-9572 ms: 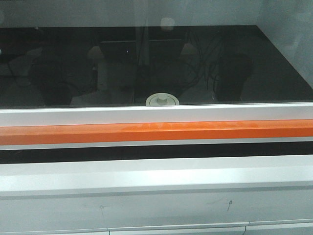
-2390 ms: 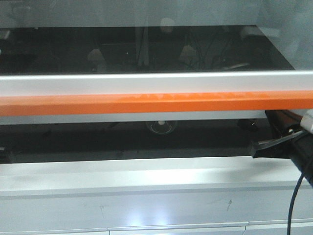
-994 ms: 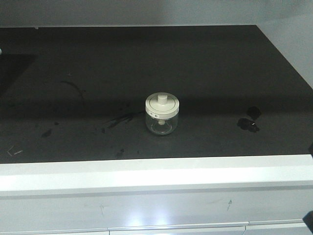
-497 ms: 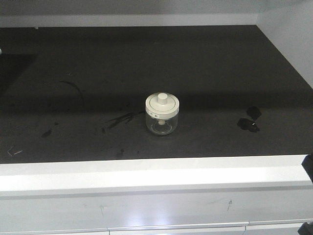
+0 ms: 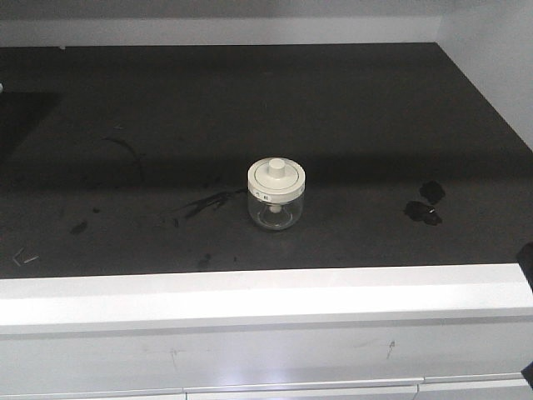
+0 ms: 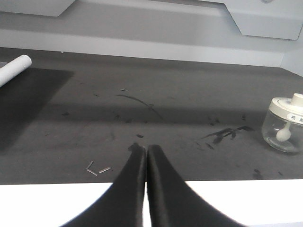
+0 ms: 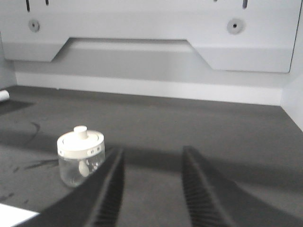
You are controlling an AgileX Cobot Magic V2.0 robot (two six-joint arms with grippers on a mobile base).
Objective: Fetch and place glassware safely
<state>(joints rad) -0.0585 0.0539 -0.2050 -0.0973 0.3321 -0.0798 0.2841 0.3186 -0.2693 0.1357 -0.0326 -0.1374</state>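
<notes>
Jar stands mid-counter; fetching is only at the approach. Right fingers are wide apart, empty, aimed right of it; left fingers pressed together, empty. Next, I think, the right ones must straddle it

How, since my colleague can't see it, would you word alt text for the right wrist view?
A clear, cream-lidded glass jar stands on a dark worktop, left of the open right end effector; grey panel behind.
</notes>
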